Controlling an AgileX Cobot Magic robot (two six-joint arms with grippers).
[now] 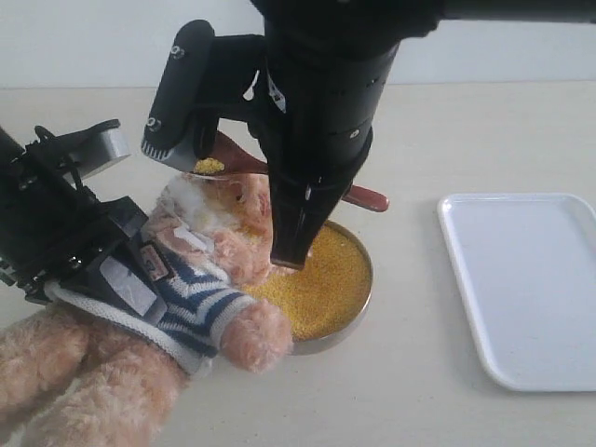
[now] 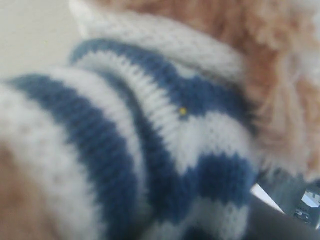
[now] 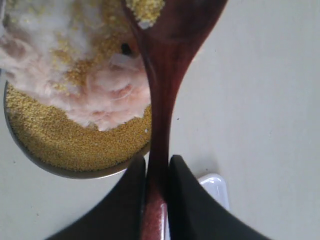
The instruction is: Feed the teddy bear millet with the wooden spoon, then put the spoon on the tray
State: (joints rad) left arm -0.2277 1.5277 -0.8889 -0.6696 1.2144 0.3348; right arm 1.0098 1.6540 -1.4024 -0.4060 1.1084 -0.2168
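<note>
The right tool [image 3: 157, 166] is clamped on the slim handle of the wooden spoon [image 3: 161, 95], its two dark fingers pressed against either side of the stem. In the exterior view this tool points down over the far edge of the metal bowl [image 1: 328, 343]. The spoon runs roughly level through it. Its handle end sticks out toward the tray [image 1: 521, 279], and its oval bowl reaches past the other side to just above the face of the teddy bear [image 1: 200, 300]. A small heap of millet [image 1: 326, 275] sits in the spoon's bowl, and loose grains are scattered over the bear's white muzzle and cheek fur.

The bear is held up over the left of the worktop [image 1: 419, 391]. Its head overlaps the rim of the metal bowl and one arm overlaps the bowl's side. The left tool [image 1: 130, 284] is closed on the bear's trunk, with one finger pressed across the blue-and-white striped shirt. The left wrist view is filled with that knit, blurred, with a single yellow grain caught on it.

The bowl is filled nearly level with grain. The white tray lies flat, well apart from the bowl on the right, with nothing on it.

The worktop is a plain pale beige surface, and behind it is a light, unmarked wall [image 1: 84, 47].
</note>
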